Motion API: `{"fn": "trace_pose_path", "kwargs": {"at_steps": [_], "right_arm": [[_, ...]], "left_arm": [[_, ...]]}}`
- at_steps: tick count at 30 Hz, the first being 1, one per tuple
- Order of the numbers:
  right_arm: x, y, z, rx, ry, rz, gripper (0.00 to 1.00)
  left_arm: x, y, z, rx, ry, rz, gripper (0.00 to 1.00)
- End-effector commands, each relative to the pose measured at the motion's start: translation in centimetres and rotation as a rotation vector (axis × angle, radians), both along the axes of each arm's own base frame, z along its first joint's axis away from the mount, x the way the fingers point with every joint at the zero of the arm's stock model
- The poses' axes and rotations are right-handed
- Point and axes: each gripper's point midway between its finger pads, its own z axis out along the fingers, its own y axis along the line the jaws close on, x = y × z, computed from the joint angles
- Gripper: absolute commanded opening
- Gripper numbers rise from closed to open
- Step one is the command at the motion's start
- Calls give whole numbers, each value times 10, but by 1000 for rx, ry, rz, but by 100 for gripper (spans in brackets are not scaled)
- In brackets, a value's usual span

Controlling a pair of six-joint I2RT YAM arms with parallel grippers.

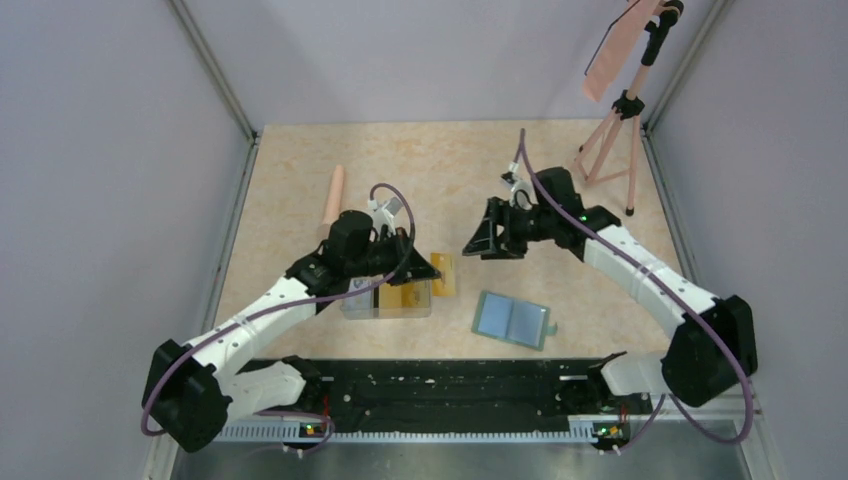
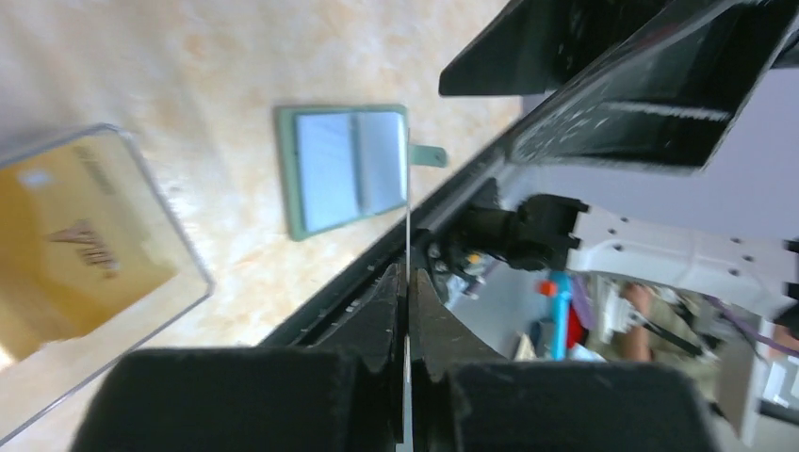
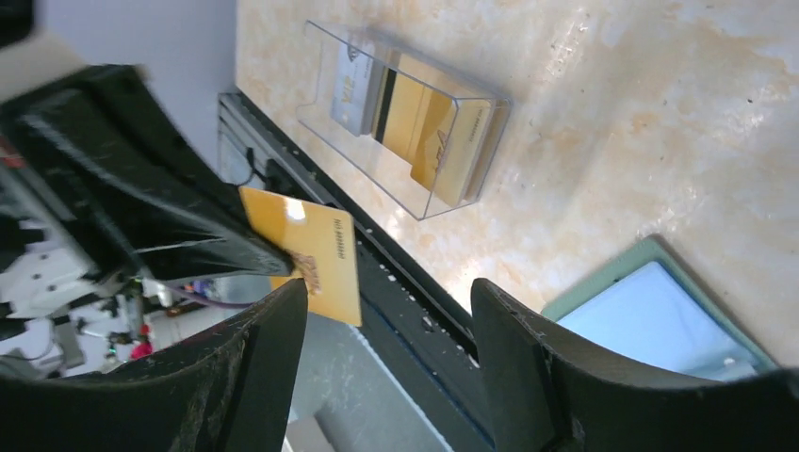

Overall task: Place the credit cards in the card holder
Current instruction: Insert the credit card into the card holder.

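Top external view, straight to the left pincer (image 1: 425, 266): clamped shut on a yellow credit card (image 1: 444, 273), held off the bench (image 1: 300, 180) just beside the clear box (image 1: 388, 300). From the left wrist, only a thin edge-on line between the pads. Right pincer (image 3: 386, 358) spread wide, gripping nothing, hovering close to that card. Card holder (image 1: 512, 320) lying open and flat near the black front rail (image 1: 450, 385), pale blue pockets up, apart from both pincers. Probably light, stiff, slick and thin; best pinched at one short end, leaving the other free to slide in. More cards stacked inside the clear box. Pink tripod (image 1: 610, 140) back right, pink stick (image 1: 335, 195) behind the left arm, neither in the way. Likely snags: a limp pocket mouth, and a wallet free to skid.
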Motion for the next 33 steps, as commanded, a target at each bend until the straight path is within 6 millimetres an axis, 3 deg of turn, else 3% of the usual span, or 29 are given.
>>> {"fn": "trace_pose_path", "kwargs": {"at_steps": [1,3,10,16,24,28,29,31,33], "right_arm": [[-19,-20,29,178,8,17,65],[-30,-28,39,249,14,27,65],[-60,-26,50,399,39,92,60],[-64,-24,64,481,34,102,40],[-70,-21,74,559,56,129,29],[-72,-21,78,567,53,142,7],[-73,-21,79,567,49,148,0],[-73,-21,79,562,44,154,0],[-72,-21,74,541,40,146,0]], "left_arm": [[-17,-36,50,-310,-84,-190,0],[-20,-42,61,-368,-114,-224,0],[-32,-59,86,-489,-141,-329,0],[-35,-62,80,-480,-123,-325,0],[-39,-61,75,-476,-113,-318,0],[-38,-61,71,-469,-106,-309,0],[-37,-61,70,-468,-105,-305,1],[-37,-61,69,-466,-104,-305,10],[-37,-61,69,-463,-109,-307,26]]}}
